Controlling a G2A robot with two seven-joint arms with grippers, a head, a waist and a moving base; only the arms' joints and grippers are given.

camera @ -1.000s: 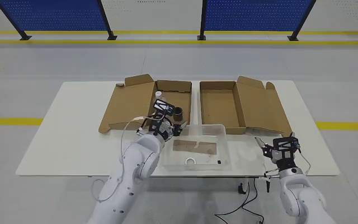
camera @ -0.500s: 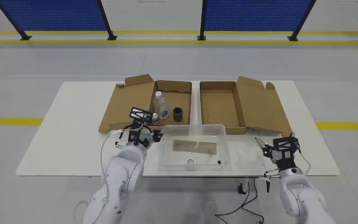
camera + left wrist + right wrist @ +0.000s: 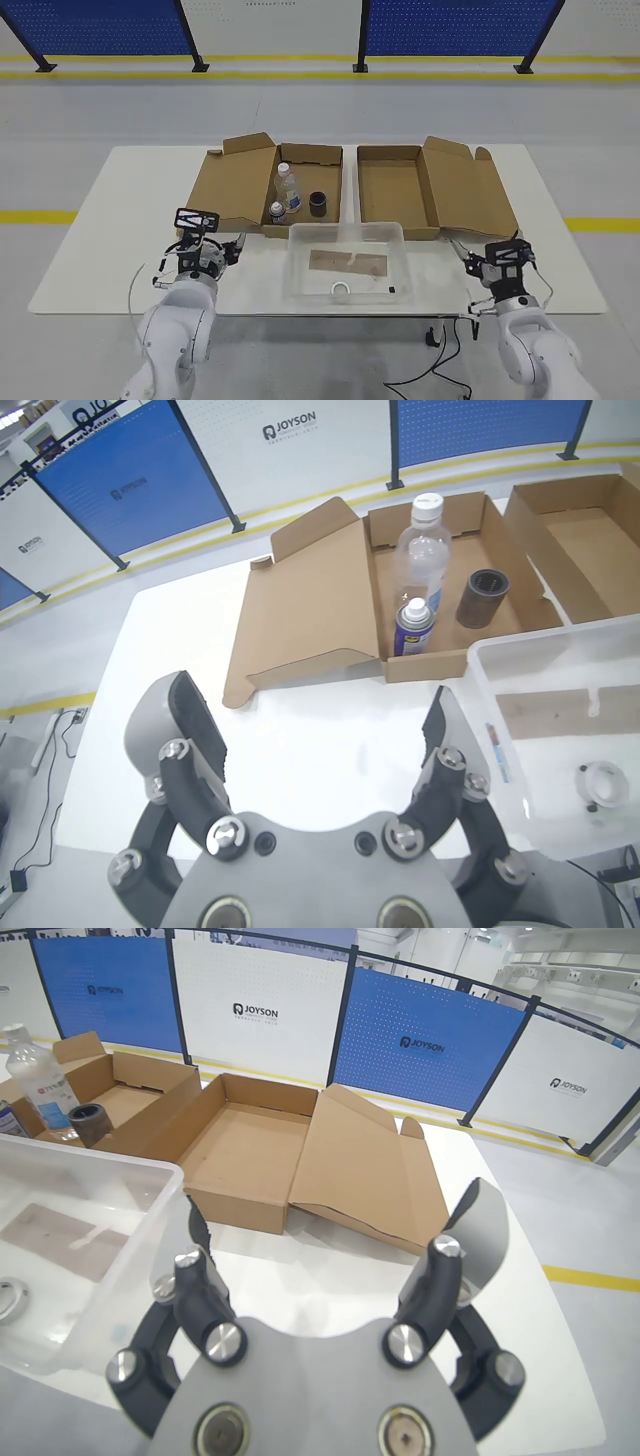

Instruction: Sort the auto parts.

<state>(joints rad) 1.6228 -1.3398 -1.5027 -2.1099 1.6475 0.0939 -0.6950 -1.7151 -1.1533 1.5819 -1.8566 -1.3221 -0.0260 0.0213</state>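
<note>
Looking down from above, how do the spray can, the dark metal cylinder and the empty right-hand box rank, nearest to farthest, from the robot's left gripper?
Measured from the left gripper, as the top view shows it:
1. Spray can, at the near edge of the left box.
2. Metal cylinder, in the same box, farther to the right.
3. Right box, beyond the left box, on the table's right half.

Left tool [image 3: 310,690] and right tool [image 3: 335,1200] both hang empty, jaws spread wide.
</note>
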